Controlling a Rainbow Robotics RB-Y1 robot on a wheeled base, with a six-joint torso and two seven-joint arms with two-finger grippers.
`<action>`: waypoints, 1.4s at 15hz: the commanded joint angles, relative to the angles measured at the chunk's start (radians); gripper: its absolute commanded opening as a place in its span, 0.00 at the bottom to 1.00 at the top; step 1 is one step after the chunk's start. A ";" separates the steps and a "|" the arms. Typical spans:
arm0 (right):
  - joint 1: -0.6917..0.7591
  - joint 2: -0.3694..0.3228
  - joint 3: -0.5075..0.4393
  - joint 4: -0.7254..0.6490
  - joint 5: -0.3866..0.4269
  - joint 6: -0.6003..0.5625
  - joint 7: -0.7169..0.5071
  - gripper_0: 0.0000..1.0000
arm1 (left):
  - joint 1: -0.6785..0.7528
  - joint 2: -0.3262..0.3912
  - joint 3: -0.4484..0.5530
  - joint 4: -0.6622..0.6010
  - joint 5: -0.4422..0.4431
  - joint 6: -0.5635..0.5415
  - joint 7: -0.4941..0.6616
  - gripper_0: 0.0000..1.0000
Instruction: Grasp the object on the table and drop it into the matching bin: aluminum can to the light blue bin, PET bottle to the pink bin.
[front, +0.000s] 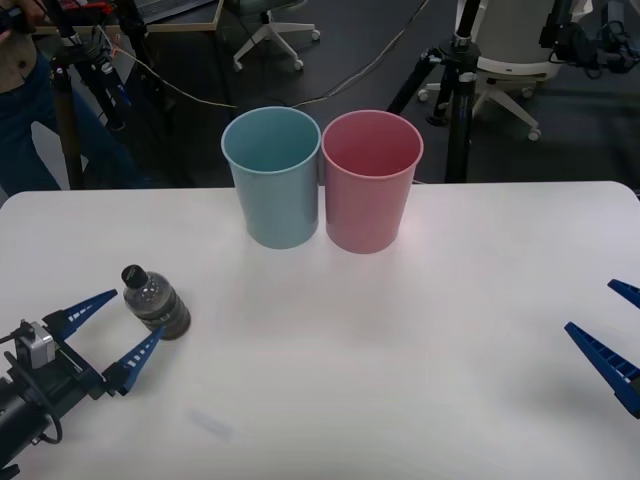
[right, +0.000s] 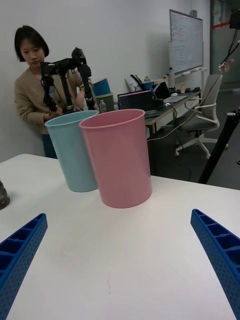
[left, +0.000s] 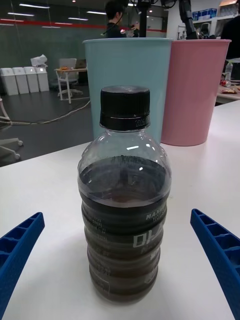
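White table (front: 420, 330) in an office with tripods; PET bottle (front: 156, 301) stands upright just ahead of the spread-fingered left gripper (front: 110, 328), untouched; right gripper (front: 612, 328) also spread

So here's my count from the operator seat: one PET bottle (front: 156, 301), black cap, dark stuff inside, standing upright on the one white table (front: 400, 330). Two bins total, one light blue bin (front: 272, 176) and one pink bin (front: 370, 180), standing side by side. Two grippers on my end, left gripper (front: 108, 326) and right gripper (front: 612, 330), each showing two blue ribbed fingers spread wide apart, so four fingers altogether.
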 joint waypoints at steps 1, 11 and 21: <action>0.000 0.000 0.000 0.000 0.000 0.000 0.000 1.00 | -0.044 -0.003 -0.007 0.046 -0.013 0.001 -0.009 1.00; 0.000 0.000 0.000 0.000 0.000 0.000 0.000 1.00 | -0.118 -0.014 -0.099 0.049 -0.015 0.126 -0.003 1.00; 0.000 0.000 0.000 0.000 0.000 0.000 0.000 1.00 | -0.132 -0.012 -0.099 0.048 -0.015 0.144 0.051 0.00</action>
